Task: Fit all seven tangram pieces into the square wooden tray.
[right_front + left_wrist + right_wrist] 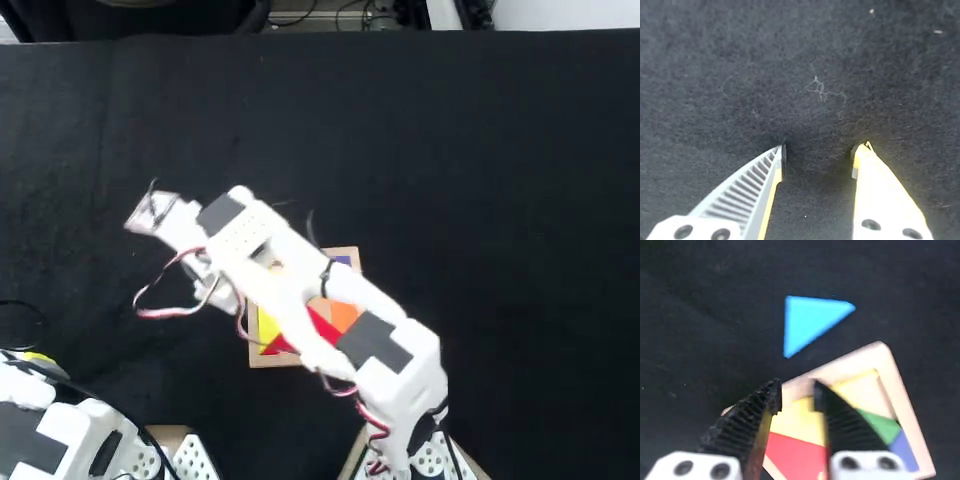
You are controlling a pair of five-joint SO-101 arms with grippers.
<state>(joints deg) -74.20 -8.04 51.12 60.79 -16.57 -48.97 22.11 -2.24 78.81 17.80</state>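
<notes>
Tangram pieces number six that can be counted. One light-blue triangle (810, 322) lies flat on the black cloth (790, 60), near a corner of the square wooden tray (840, 365) but not touching it. The other five sit inside the single tray. The right wrist view shows one yellow piece (795, 422), one red piece (795, 455), one green piece (880, 425) and one blue-violet piece (905, 450). The high view adds one orange piece (343, 315) beside the red. A paler patch along the tray's inner edge could be bare wood or more yellow; I cannot tell which.

There are two arms. The right arm (300, 290) stretches across the tray in the high view and covers much of it. The right gripper (796, 390) hangs over the tray's rim, its two black fingers a narrow gap apart with nothing between them. The left arm (60, 430) sits at the table's near corner, well apart from the tray. The left gripper (820, 150) hangs over bare cloth with its fingers spread wide and nothing held.
</notes>
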